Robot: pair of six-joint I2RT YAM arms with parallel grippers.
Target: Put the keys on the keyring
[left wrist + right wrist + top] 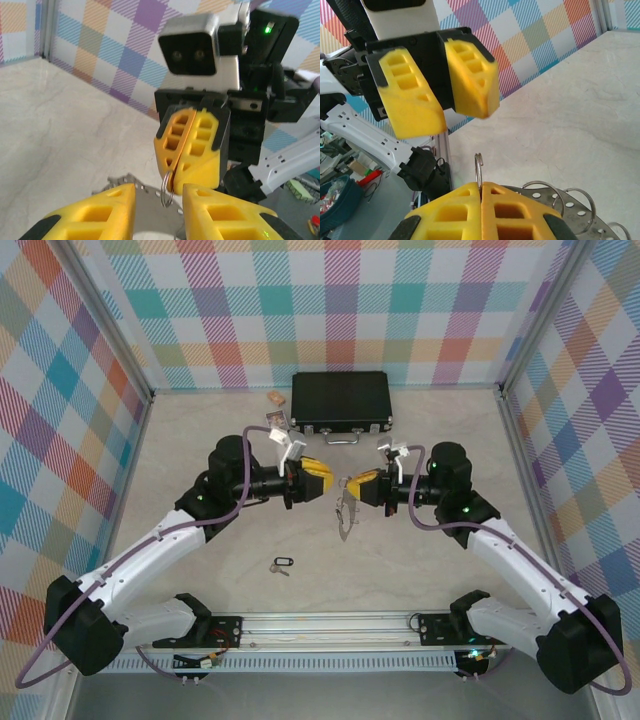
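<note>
— Over the middle of the table (400, 570), how do your fingers stand?

— My right gripper (481, 192) is pressed fully together. It pinches a small wire loop (478, 167) on the rim of the keyring (570, 225), and the grey metal hangs below it, off the table. My left gripper (158, 200) faces it tip to tip, near but apart. Its yellow fingers (100, 212) stand a narrow gap apart and hold nothing. From my left wrist, the loop lines up with that gap.

— Where is the key?

— One key (281, 565), with a black oval tag, lies flat on the table towards my bases, well apart from both grippers.

— And the room?

— The tabletop is pale, marbled beige, walled by pastel plaid panels. A black case (341, 403) with a handle lies at the far edge, with two small cards (275, 420) just to its left.
</note>
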